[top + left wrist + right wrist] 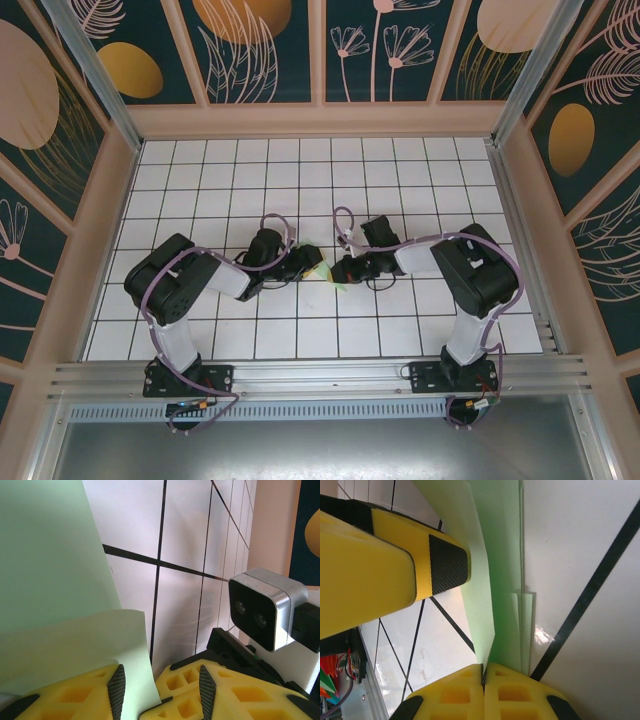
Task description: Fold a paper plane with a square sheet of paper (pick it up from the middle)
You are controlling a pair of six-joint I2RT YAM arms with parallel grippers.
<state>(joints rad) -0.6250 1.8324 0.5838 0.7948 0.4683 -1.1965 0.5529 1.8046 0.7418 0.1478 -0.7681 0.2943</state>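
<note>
Both arms reach inward to the middle of the white-tiled desk (300, 170), and the pale green sheet of paper (495, 555) is held between their tips, seen from above as a small green patch; it is no flat square here but doubled over, with several layered edges lying side by side in the right wrist view; the right hand (483, 672) has its two yellow fingers pressed together with the folded edge running straight into the seam between them, so it is clamped on the paper, most likely to hold the layers in register while a crease is set; the left hand (161, 675) faces it from the left, a loose flap of the sheet dropping between its fingers, yet the flap hides the gap and I cannot tell whether they bite on the paper or merely flank it; one of its fingers (370, 565), tipped with a black pad (447, 562), stands just beside the sheet in the right wrist view, which suggests a steadying or pressing role; the right arm's grey wrist camera (260, 611) sits close by; the fold looks partly made and far from a pointed dart; no brand, label or writing can be read on paper, hands, camera or the leaf-patterned walls (255, 50).
</note>
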